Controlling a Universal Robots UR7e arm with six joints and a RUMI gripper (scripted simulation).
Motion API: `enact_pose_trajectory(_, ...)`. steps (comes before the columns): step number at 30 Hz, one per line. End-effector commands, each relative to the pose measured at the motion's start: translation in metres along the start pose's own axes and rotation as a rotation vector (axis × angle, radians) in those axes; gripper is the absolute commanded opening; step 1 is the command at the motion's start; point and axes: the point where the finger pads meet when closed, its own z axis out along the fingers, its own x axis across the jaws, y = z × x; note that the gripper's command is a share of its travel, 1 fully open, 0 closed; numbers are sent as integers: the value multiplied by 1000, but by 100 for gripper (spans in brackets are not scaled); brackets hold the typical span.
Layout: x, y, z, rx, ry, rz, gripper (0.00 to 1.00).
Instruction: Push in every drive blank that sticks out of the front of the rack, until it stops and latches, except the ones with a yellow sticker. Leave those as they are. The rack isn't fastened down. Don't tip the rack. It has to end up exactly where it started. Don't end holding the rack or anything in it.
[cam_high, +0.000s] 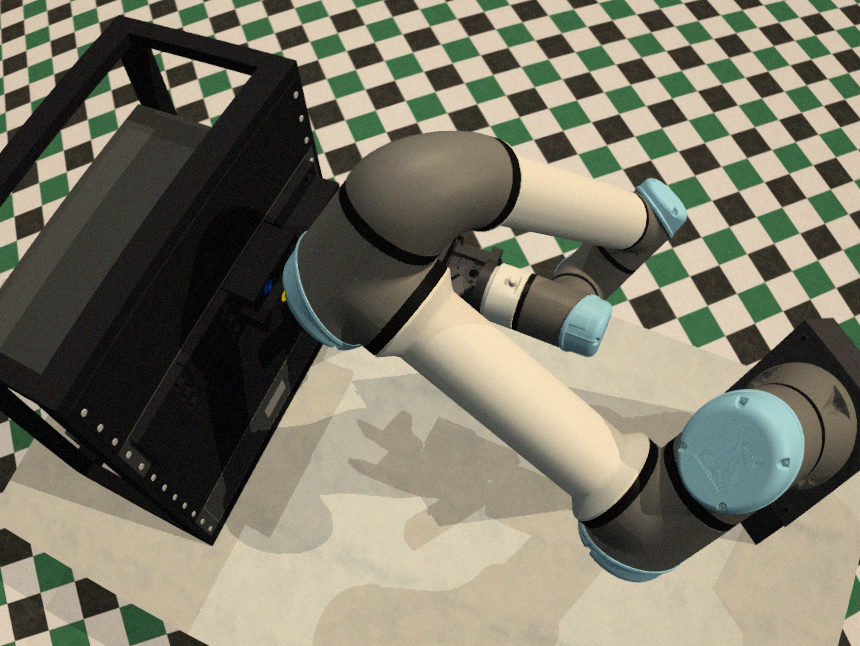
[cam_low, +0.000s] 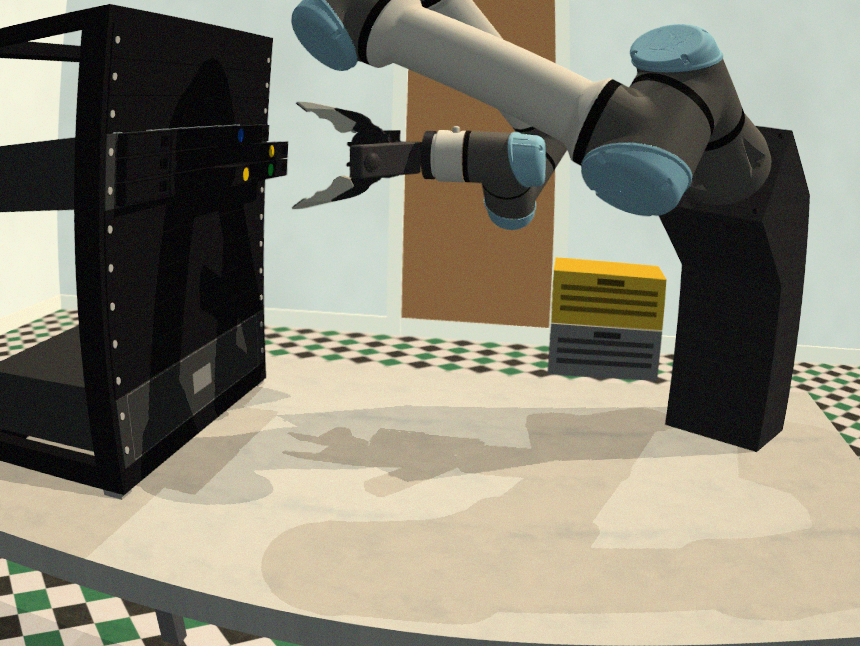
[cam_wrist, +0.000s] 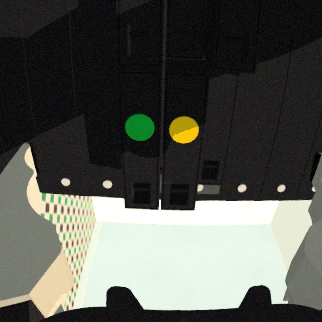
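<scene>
The gripper is spread fully wide with nothing held, parked just in front of the green-dotted blank and yellow-dotted blank poking out of the rack.

Rack rear beyond exterior edge.

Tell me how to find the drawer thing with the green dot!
Find the tall black rack on the left. Near its top, a few flat blanks poke out toward the open end effector. The one with the green sticker sits directly under a yellow-stickered one.
</scene>
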Motion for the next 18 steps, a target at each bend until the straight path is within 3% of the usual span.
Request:
enact_pose_trajectory(1,0,0,0,0,1,0,100)
enact_pose_trajectory(10,0,0,0,0,1,0,100)
enact_pose_trajectory(11,0,0,0,0,1,0,0)
enact_pose_trajectory(18,0,0,0,0,1,0,0)
